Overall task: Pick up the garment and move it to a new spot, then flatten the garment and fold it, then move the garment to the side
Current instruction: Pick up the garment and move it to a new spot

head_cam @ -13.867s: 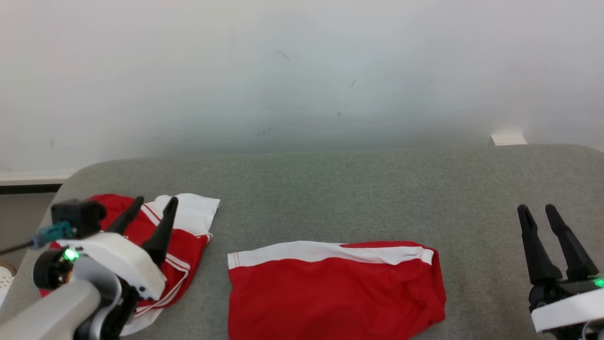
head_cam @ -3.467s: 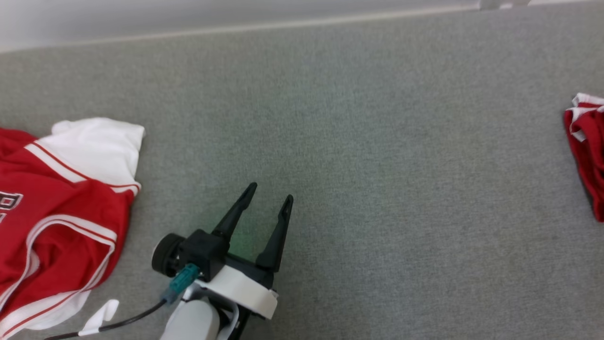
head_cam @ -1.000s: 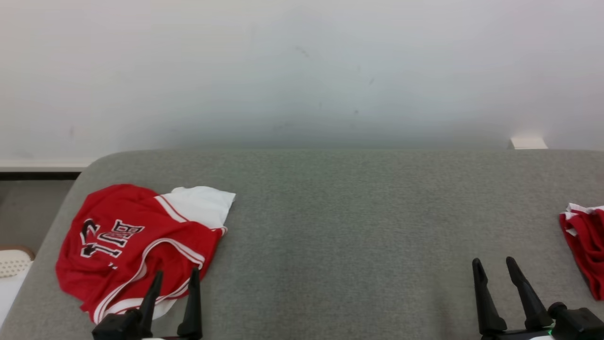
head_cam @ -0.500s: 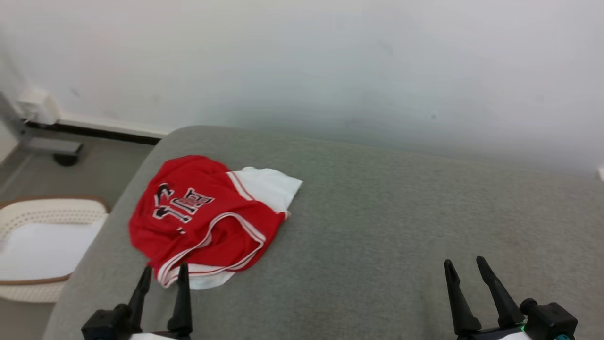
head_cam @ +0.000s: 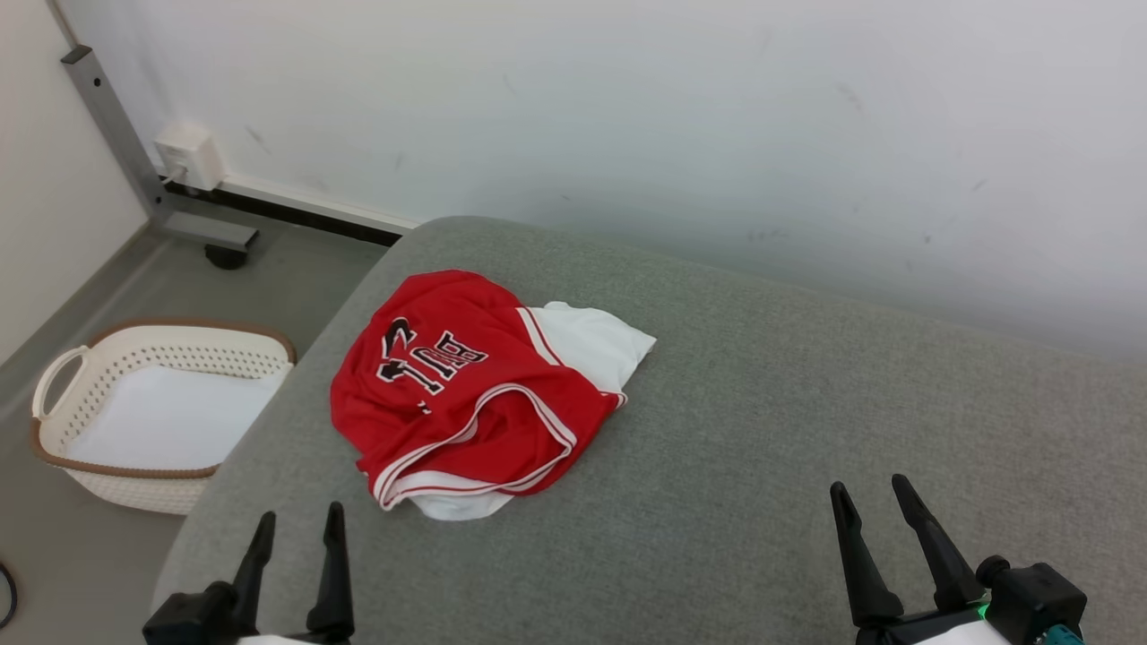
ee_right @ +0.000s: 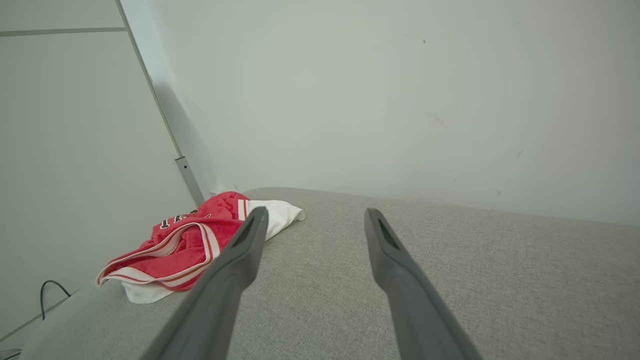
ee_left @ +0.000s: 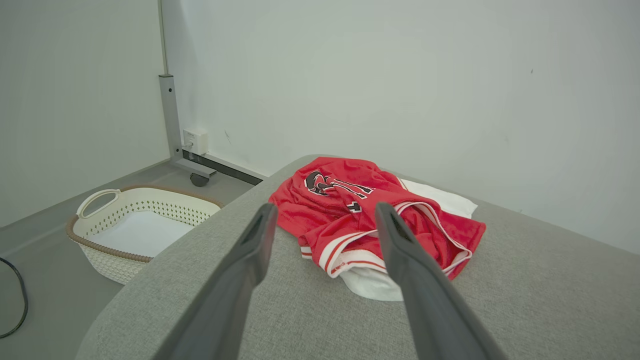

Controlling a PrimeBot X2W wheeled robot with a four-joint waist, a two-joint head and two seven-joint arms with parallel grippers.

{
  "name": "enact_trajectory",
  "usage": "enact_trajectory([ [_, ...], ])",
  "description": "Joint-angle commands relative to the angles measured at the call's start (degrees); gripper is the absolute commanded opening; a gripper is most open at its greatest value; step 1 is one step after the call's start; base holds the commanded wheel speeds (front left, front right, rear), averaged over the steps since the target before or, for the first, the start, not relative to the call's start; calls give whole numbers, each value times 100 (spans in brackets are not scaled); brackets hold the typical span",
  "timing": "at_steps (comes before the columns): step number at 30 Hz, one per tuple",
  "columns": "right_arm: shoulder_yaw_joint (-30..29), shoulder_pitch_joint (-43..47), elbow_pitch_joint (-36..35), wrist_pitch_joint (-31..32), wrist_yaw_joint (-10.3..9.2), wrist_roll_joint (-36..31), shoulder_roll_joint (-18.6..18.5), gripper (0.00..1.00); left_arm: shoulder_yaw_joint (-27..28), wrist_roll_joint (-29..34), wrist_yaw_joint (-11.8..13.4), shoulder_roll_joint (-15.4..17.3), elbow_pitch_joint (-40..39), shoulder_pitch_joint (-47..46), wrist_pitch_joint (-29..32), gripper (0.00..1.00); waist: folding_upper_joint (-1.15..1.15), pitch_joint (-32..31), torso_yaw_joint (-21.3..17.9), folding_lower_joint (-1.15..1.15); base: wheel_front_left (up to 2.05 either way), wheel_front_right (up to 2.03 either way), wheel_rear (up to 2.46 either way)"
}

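Observation:
A crumpled red and white jersey, the garment [head_cam: 475, 394], lies on the grey padded surface [head_cam: 762, 430] near its left end, black lettering facing up. It also appears in the left wrist view [ee_left: 375, 225] and the right wrist view [ee_right: 195, 240]. My left gripper [head_cam: 300, 524] sits open at the lower left, a short way in front of the garment, with nothing between its fingers. My right gripper [head_cam: 869, 493] is open at the lower right over bare surface, well right of the garment.
A white woven basket [head_cam: 54, 403] with a brown rim stands on the floor left of the surface. A metal post [head_cam: 116, 134] and a wall socket box [head_cam: 188, 152] are at the back left. The wall runs close behind the surface.
The head camera has swung left: the basket and floor have come into view and the garment sits nearer the middle. Both grippers stay open and low in the picture.

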Motion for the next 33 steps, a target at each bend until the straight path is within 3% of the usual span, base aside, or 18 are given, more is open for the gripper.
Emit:
enact_trajectory([
  [1,22,-50,-48,7,-13,33,-23,100,39,-32,-27,18,33,-30,-1,100,0,2,-30,0,0,0,0],
  [8,56,-90,-188,7,-13,44,-69,100,55,-37,-90,158,251,-387,67,100,0,30,-231,0,0,0,0],
  [13,60,-105,-243,7,-13,66,-47,100,81,-153,-87,312,272,-787,605,100,0,53,-404,0,0,0,0],
  [21,92,-246,-297,7,-13,59,-25,100,196,-290,-114,826,325,-1514,1875,100,0,307,-981,0,0,0,0],
  [33,78,-542,-304,7,-13,41,-37,100,207,-748,-251,1419,1305,-2415,3099,100,0,774,-1942,0,0,0,0],
])
